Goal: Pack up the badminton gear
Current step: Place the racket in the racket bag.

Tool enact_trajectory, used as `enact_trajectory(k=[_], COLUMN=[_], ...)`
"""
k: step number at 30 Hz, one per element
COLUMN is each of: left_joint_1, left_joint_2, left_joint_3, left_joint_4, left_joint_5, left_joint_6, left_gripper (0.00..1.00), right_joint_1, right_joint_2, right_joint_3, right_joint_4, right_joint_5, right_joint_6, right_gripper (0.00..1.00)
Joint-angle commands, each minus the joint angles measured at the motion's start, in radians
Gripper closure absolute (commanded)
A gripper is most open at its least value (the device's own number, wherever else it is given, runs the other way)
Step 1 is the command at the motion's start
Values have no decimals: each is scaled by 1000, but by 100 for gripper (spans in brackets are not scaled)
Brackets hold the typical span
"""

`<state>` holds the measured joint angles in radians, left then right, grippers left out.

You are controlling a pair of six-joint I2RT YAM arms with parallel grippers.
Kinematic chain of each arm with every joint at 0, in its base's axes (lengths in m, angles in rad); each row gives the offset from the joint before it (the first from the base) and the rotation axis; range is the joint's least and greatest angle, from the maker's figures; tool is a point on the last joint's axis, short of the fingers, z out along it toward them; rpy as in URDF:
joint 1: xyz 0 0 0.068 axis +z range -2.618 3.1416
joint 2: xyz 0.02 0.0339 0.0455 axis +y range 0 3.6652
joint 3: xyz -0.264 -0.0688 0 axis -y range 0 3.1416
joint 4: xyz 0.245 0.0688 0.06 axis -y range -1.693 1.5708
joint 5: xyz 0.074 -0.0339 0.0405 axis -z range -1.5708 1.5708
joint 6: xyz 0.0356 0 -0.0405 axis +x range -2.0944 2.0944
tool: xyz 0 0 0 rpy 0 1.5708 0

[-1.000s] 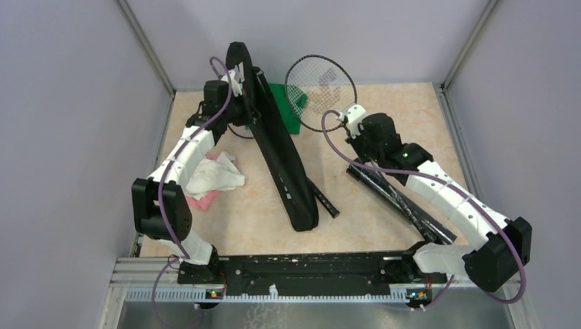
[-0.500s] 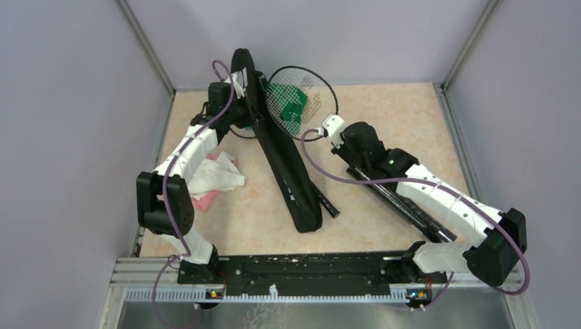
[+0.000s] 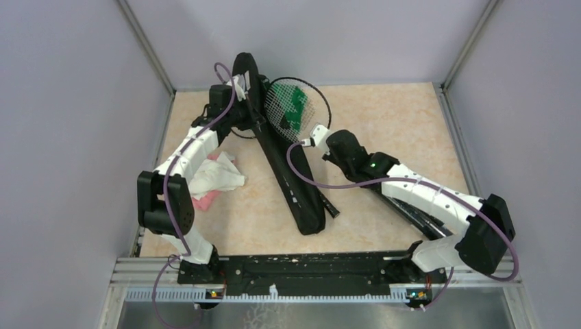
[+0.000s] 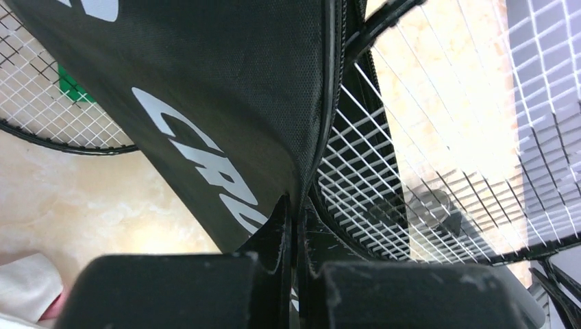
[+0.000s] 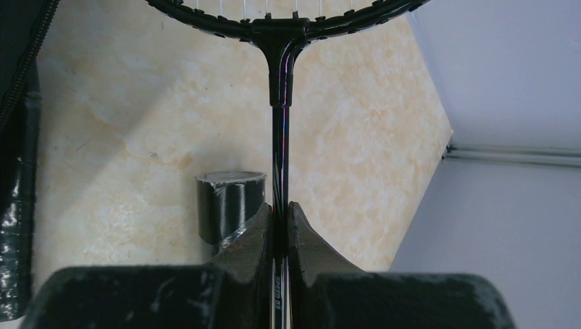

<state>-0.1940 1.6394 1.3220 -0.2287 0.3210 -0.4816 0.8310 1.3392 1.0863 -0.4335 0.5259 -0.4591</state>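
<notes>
At 9 o'clock on the surface (image 3: 384,116) lie the white cloth (image 3: 218,175) and the pink cloth (image 3: 204,200), which are no part of the job. Just past them, toward 11 o'clock, the left tool (image 4: 296,209) is pressed together on the zipped edge of the racket bag (image 4: 226,89). It pinches that flap and lifts it so the mouth gapes. The bag runs from 12 o'clock down to about 6, its lower end resting on the surface. Past the bag's left side the left wrist view shows the strings of a second racket (image 4: 425,164). In the overhead view a dark handle pokes out by the bag's lower end, so that racket looks to lie under the bag, not in it.

At 12 o'clock the racket (image 5: 279,130) hangs with its head right beside the bag's open mouth, and the green cloth (image 3: 299,103) shows through its strings. The right tool (image 5: 279,212) is clamped tight on the thin shaft, a little way below the throat. At 4 o'clock the tube (image 5: 229,202) lies on the surface, largely hidden under the right arm in the overhead view.

I judge the task to be still in its early part. Left to do: slide both rackets in, stow the tube and close the zip. No shuttlecocks can be picked out, so I cannot tell whether they are packed.
</notes>
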Motion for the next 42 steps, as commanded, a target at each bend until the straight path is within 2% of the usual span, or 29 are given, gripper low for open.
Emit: enact_trajectory(k=[1,10,17,33,42], left_joint_1=[-4,-4,-4,-4,-3], left_joint_2=[-32,-51,-96,-160,-195], left_joint_3=[-6,-60,-133,-305,-403], left_joint_4=[90,186,294,526,632], left_joint_5=[60,201,274,446,467], left_joint_6=[3,-2,-18,-158,-196], left_gripper=[100,100,100,100,100], right_joint_1=[10,46,53,53,43], right_joint_2=[31,81,134,276,317], right_joint_3=[5,30,83,271,308], right_joint_4=[52,35,12,10,53], right_joint_5=[111,94,-33,-323,-429], right_joint_6=[-47,-50,7,171,240], right_gripper=[100,100,100,100,100])
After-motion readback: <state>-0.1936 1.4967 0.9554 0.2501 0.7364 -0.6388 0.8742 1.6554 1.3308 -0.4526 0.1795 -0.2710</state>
